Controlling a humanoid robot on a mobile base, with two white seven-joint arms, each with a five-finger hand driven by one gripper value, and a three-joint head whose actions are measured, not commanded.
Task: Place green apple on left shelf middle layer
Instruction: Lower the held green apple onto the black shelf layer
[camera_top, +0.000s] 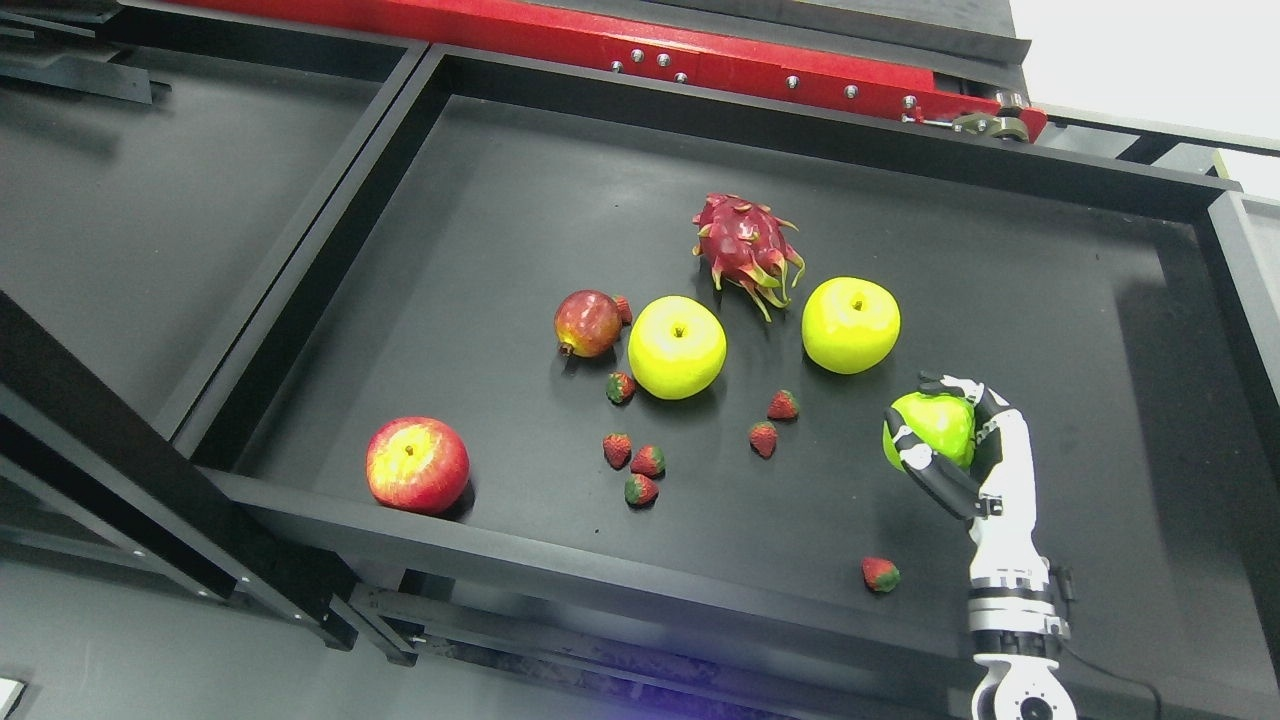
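While the right hand (945, 440) wraps its fingers (915, 455) around the green apple (935, 425), the rest of the fruit lies loose on a black shelf tray (480, 180) seen from above. Taking the held apple as the landmark and reading from the left: an empty dark shelf bay (140, 200) sits far to its left, beyond a black frame rail. A red apple (417, 465) rests well to the left, near the tray's front lip. A pomegranate (587, 323) lies up and to the left, just beside a yellow-green apple (677, 347). Strawberries (640, 465) are scattered between these and the held apple. A dragon fruit (748, 245) sits further up and left, and a second yellow-green apple (851, 325) is just above and left of the held one. One strawberry (880, 574) lies below it.

The fingers are clamped on the green apple, one black-and-white finger crossing its front; whether it has left the tray surface cannot be told. The left hand is out of view.

Judging by this, the grasp step is in hand. The next move likely calls for lifting clear of the nearby fruit and carrying the apple far leftward over the rail to the left shelf, keeping the grip firm on a round, smooth surface.
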